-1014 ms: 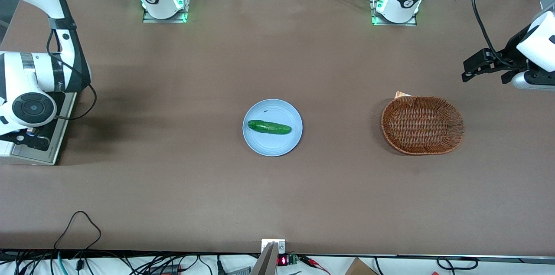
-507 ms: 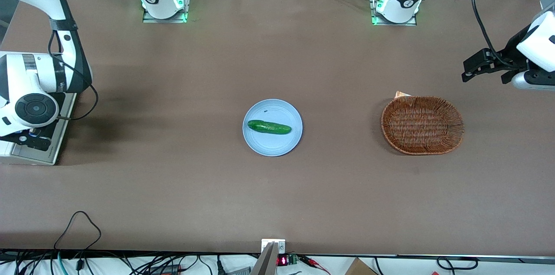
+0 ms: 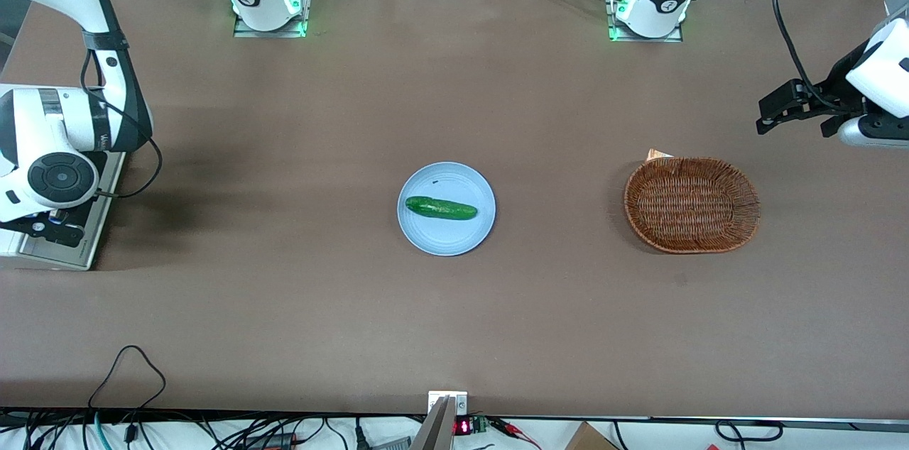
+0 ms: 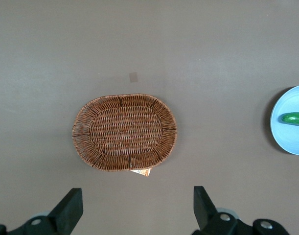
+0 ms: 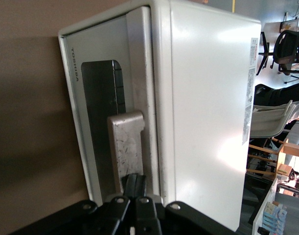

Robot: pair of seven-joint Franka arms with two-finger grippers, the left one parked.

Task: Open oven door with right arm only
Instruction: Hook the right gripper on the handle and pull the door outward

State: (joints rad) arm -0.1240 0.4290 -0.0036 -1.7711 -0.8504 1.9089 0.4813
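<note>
One wrist view alone shows the fingers (image 5: pixel 135 188) seemingly pinched together at the oven door (image 5: pixel 98 117) handle.

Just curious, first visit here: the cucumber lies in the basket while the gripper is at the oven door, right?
No. The front view shows the cucumber on the plate, not in the basket. The gripper is at the oven door, as you said.

table (image 3: pixel 284 308): brown, matte | office chairs (image 5: pixel 291 46) past table edge | cables (image 3: pixel 128 365) at near edge
</note>
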